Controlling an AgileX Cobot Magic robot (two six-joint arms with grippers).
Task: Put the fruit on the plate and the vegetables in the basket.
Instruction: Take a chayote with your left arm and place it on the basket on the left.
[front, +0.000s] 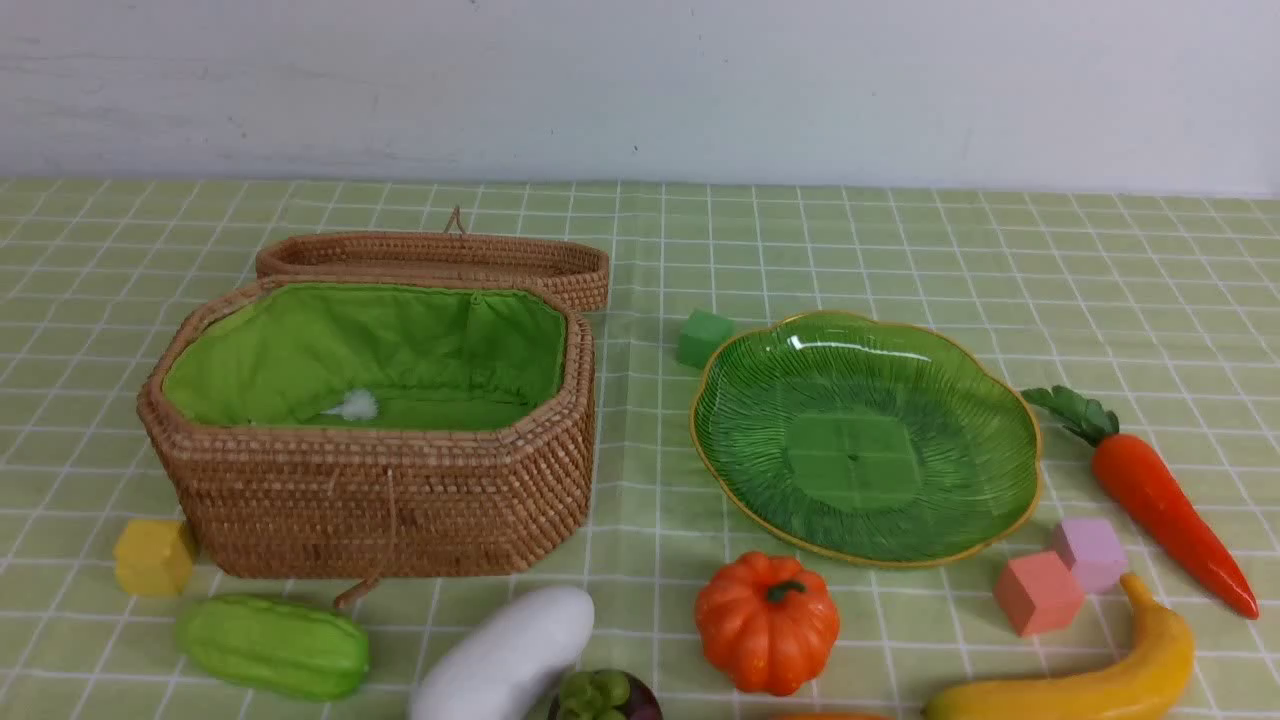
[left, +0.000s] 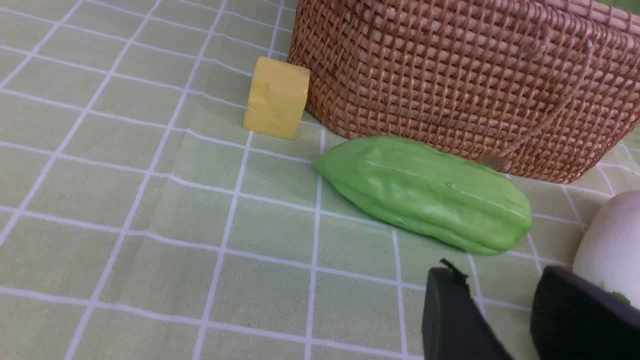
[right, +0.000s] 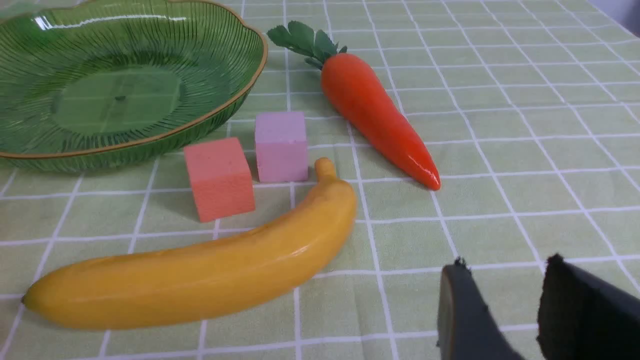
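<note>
The banana (right: 200, 280) looks light, rigid and glossy, so probably slippery; its thick middle seems the surest hold. It lies ahead and to the left of the jaws of the right gripper (right: 505, 272), which stand partly apart and empty, low over the tablecloth (right: 525, 125). The left gripper (left: 495, 280), likewise part-open and empty, hangs low with the green gourd (left: 425, 192) just ahead of its jaws
</note>
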